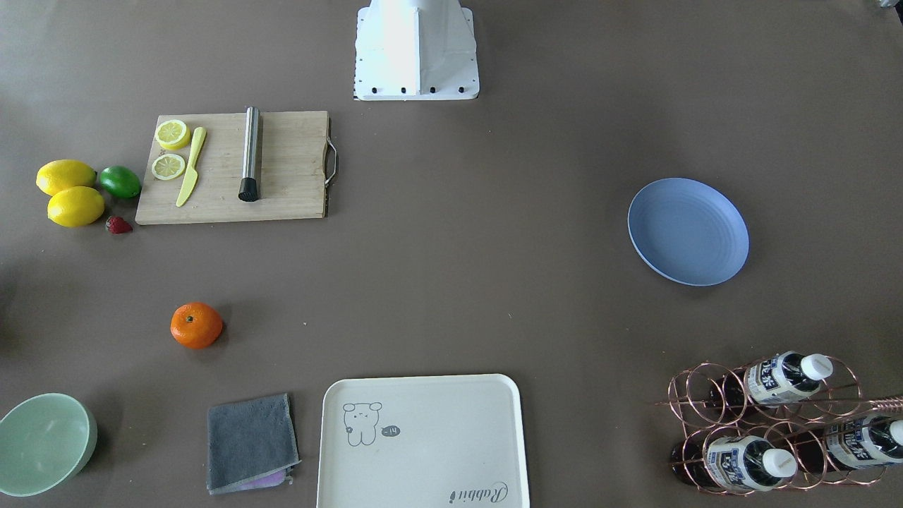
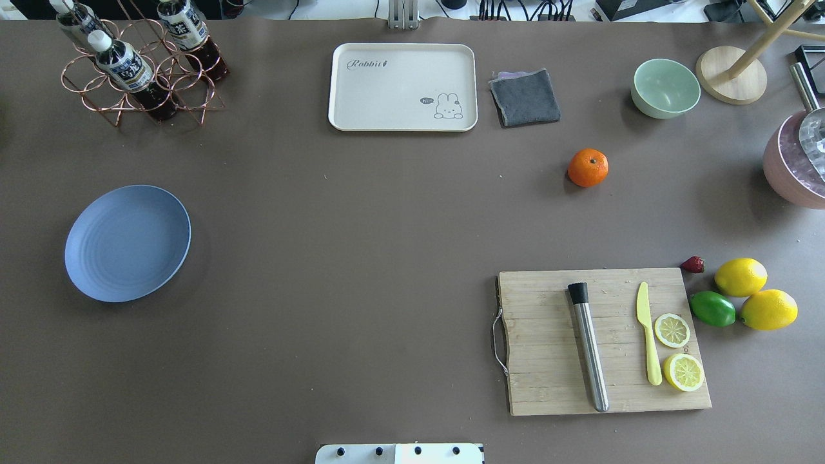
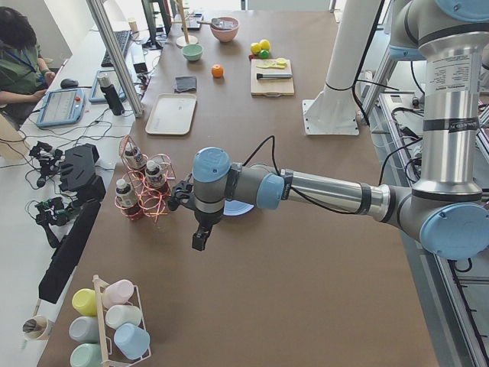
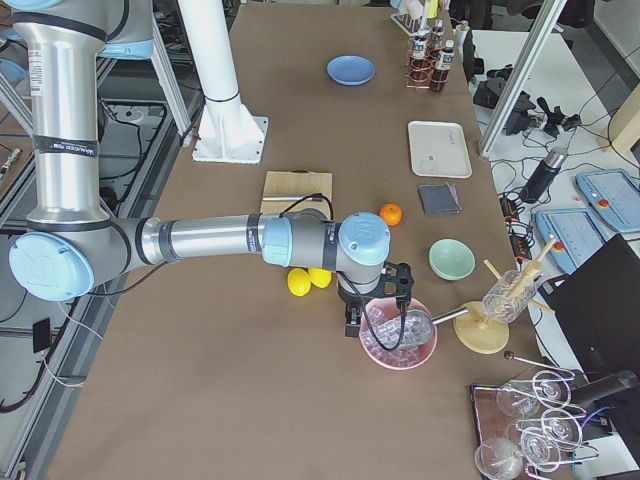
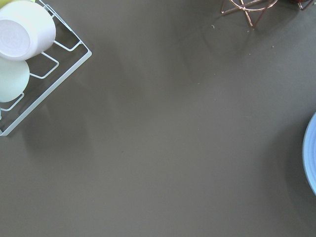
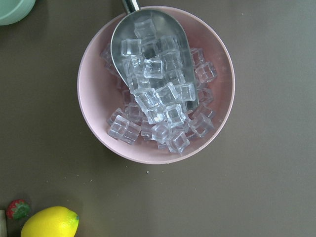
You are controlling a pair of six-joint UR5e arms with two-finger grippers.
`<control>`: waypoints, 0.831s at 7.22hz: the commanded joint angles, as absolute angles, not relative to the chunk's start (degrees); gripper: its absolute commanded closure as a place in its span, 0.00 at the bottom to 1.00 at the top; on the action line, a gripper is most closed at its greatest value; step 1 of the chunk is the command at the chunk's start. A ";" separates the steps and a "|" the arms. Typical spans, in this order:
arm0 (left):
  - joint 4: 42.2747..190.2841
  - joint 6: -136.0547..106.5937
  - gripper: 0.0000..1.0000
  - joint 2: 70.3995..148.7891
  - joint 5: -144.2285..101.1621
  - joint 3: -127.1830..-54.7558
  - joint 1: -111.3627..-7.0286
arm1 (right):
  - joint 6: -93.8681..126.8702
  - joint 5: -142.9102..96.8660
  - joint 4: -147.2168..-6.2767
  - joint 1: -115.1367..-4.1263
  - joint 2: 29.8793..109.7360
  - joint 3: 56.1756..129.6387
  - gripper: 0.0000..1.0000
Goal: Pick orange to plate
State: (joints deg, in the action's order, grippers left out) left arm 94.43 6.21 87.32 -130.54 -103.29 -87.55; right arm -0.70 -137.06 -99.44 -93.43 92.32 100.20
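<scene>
The orange (image 2: 588, 167) sits alone on the brown table, between the grey cloth and the cutting board, also seen in the front view (image 1: 196, 325). The light blue plate (image 2: 127, 243) lies far across the table with nothing on it (image 1: 688, 231); its rim shows at the left wrist view's right edge (image 5: 311, 158). My left gripper (image 3: 200, 237) hangs near the plate, open. My right gripper (image 4: 352, 322) hovers over a pink bowl of ice, far from the orange; it is open too.
A wooden cutting board (image 2: 606, 341) holds a steel muddler, a yellow knife and lemon slices. Lemons (image 2: 741, 277), a lime and a strawberry lie beside it. A cream tray (image 2: 403, 87), grey cloth (image 2: 525, 96), green bowl (image 2: 666, 87), bottle rack (image 2: 138, 64) and pink ice bowl (image 6: 155, 84) line the edges.
</scene>
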 commanded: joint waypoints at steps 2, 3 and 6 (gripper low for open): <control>95.44 6.15 0.02 87.54 -130.52 -103.80 -87.63 | -0.70 -137.11 -99.40 -93.43 92.29 100.99 0.00; 97.62 6.15 0.02 87.54 -130.60 -103.97 -87.63 | -0.70 -137.11 -99.06 -93.43 91.85 100.90 0.00; 99.92 6.24 0.02 86.49 -130.69 -103.80 -87.63 | -0.62 -137.02 -98.53 -93.17 91.06 100.55 0.00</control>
